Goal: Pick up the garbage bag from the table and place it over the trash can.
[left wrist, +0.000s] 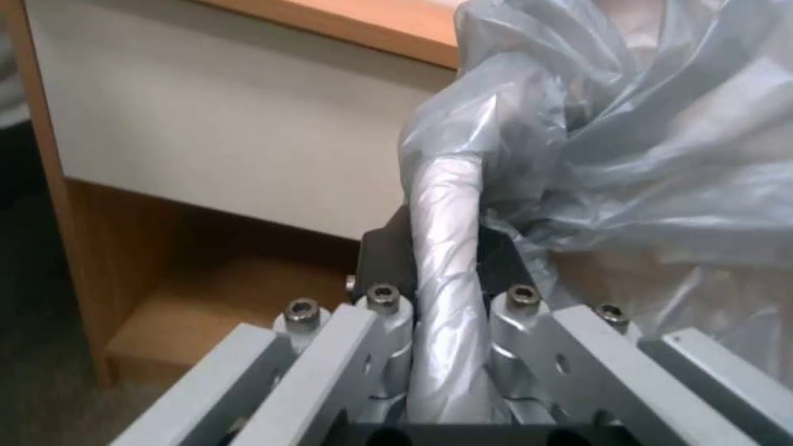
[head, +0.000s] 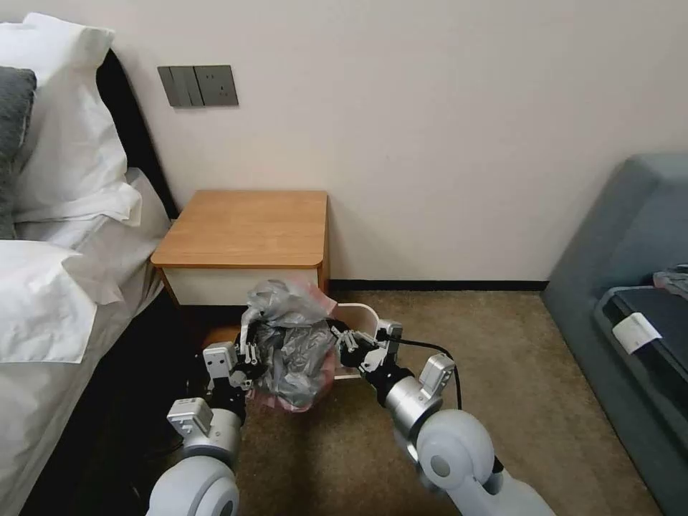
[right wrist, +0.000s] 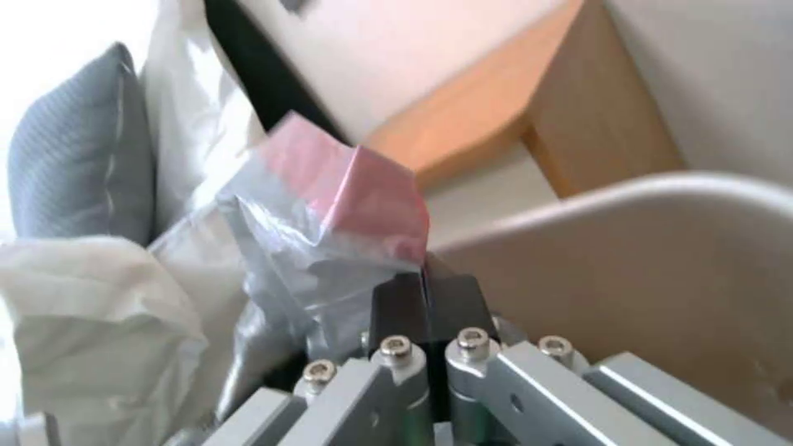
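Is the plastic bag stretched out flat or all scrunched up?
Scrunched up. The garbage bag hangs in a crinkly bunch between the left gripper and right gripper, both pinching it, above the trash can.

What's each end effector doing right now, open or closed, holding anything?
Left end effector: closed on a bunched fold of the garbage bag.
Right end effector: closed on the bag's pink edge, beside the trash can rim.

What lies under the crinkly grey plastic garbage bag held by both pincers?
Under the crinkly grey plastic garbage bag sits the cream-white plastic trash can; just its rim and one wall show. The left pincer and right pincer grip the bag. The can's inside is only partly covered.
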`<state>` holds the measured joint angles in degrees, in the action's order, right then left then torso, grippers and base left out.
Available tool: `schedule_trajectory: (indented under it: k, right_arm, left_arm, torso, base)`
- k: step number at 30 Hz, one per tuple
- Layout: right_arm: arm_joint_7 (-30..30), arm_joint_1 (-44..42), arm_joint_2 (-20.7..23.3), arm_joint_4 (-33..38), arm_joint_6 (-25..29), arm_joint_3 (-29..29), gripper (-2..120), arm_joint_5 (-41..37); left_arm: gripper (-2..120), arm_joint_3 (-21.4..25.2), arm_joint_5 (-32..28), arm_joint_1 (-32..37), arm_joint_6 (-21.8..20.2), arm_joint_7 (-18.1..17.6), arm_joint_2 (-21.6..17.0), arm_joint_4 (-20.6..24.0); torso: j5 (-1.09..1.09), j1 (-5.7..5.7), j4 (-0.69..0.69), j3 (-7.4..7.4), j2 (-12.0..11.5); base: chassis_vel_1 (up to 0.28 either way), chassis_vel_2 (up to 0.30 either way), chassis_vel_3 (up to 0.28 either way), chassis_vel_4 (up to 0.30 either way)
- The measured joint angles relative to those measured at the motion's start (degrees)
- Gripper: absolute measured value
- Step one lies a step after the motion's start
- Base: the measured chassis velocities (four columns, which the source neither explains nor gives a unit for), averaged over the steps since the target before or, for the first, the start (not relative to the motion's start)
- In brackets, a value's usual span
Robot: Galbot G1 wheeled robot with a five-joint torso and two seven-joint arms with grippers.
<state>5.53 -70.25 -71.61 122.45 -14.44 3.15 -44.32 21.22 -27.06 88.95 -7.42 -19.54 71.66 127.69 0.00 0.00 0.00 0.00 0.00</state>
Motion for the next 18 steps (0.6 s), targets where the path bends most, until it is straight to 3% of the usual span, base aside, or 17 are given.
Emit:
schedule_trajectory:
  k: [11,18]
  right_arm:
    - [-0.9,-2.3,2.2,6.7,-0.6,4.9,0,-1.9]
    - [0.6,-1.8,3.3,8.6,-2.8,10.5,0,-6.9]
  left_arm:
    - [5,-0.5,-0.7,0.5,-0.4,-0.6,0.4,0.8]
    - [5,0.1,-1.0,0.5,-0.3,-0.6,0.1,0.8]
  torso:
    - [0.0,0.0,0.0,0.0,0.0]
    - [0.0,0.0,0.0,0.0,0.0]
  base:
    - [0.0,0.0,0.0,0.0]
    - [0.0,0.0,0.0,0.0]
